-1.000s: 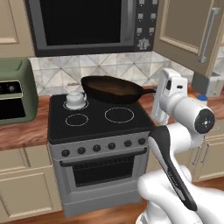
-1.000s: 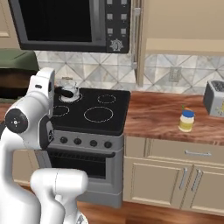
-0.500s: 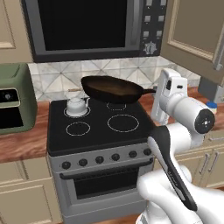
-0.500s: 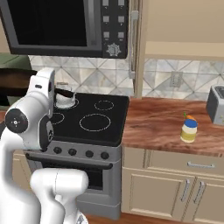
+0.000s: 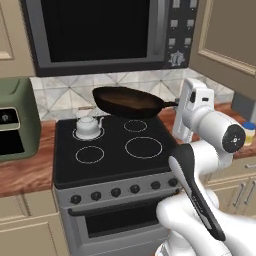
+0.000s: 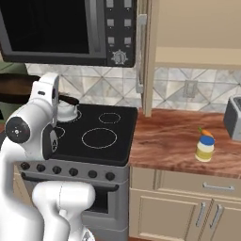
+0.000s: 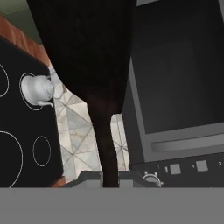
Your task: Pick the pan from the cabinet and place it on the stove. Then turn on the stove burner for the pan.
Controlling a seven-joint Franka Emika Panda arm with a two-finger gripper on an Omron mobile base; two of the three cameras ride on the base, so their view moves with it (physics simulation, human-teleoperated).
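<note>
Holding pan [image 5: 129, 101] above stove [image 5: 112, 165] | gripper [image 7: 109, 177] mostly hidden

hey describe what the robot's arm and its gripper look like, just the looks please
A glossy white arm of rounded, tube-like segments, with dark grey joint caps and a long dark panel along one link. The gripper has a boxy white hand and two small dark finger tips. No cables visible.

Pan [image 5: 131, 101] hangs over the stove's [image 5: 107, 165] far side, kettle [image 5: 88, 126] on the far-left ring, microwave [image 5: 105, 35] above, jar [image 6: 204, 148] on the right tabletop [image 6: 172, 144].
</note>
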